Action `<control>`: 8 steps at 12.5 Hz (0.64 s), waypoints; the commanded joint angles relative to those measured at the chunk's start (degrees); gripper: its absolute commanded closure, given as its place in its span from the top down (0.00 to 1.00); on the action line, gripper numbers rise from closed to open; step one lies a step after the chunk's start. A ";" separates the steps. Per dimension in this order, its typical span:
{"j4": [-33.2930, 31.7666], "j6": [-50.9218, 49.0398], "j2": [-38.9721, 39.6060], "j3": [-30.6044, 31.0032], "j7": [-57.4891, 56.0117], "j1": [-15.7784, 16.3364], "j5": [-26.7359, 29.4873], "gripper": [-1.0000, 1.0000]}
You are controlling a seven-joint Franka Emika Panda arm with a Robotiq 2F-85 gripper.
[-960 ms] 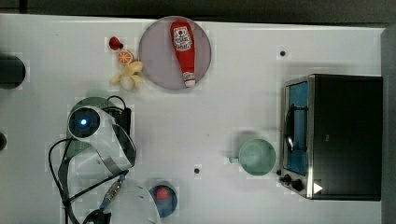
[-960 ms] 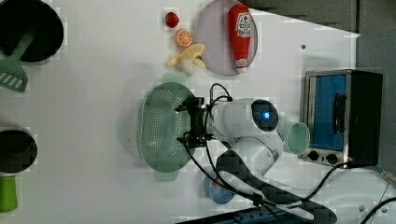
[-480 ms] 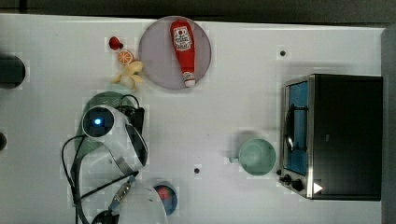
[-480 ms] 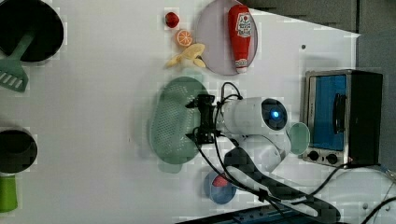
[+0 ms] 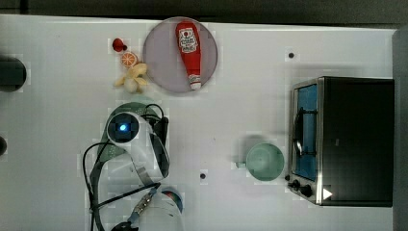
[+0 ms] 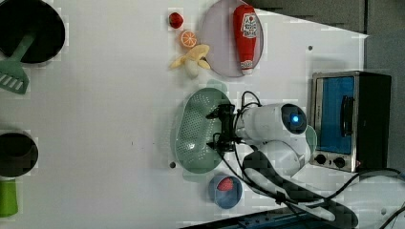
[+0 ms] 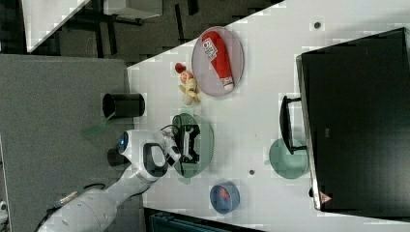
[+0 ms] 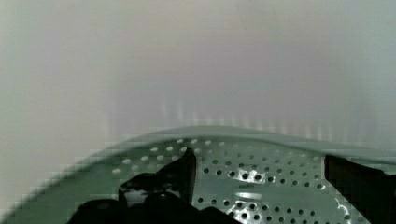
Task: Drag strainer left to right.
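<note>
From my remote station, the pincer (image 6: 220, 128) hangs with its fingers spread wide, grasping nothing, their tips down inside the strainer (image 6: 198, 130); in the wrist view one dark fingertip (image 8: 184, 170) stands over the perforated floor of the strainer (image 8: 243, 179) just inside its rim. That is the relation the drag turns on: the strainer lies directly under the pincer, its long axis running across the line of the arm, so I judge a push against the wall on the mug's side would carry it along. Against the frame a second ago, arm and strainer sit farther toward the left view's right, and the fingers have drawn in only a trace. Just beyond the pincer, toward the arm's base, sits the small blue bowl (image 6: 224, 189). Farther off are the banana (image 6: 192, 59), the orange slice (image 6: 188, 38) and the ketchup bottle (image 6: 245, 36) on its plate (image 6: 215, 45). Farthest stand the mint-green mug (image 5: 264, 161) and the toaster oven (image 5: 344, 139).
</note>
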 commanded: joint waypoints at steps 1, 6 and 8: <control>-1.72 0.44 -3.26 -3.25 -7.56 -1.85 -1.36 1.00; -3.59 0.46 -4.84 -8.76 -13.73 -2.50 -1.36 1.00; -3.90 0.76 -4.91 -11.11 -18.60 -2.90 -1.36 1.00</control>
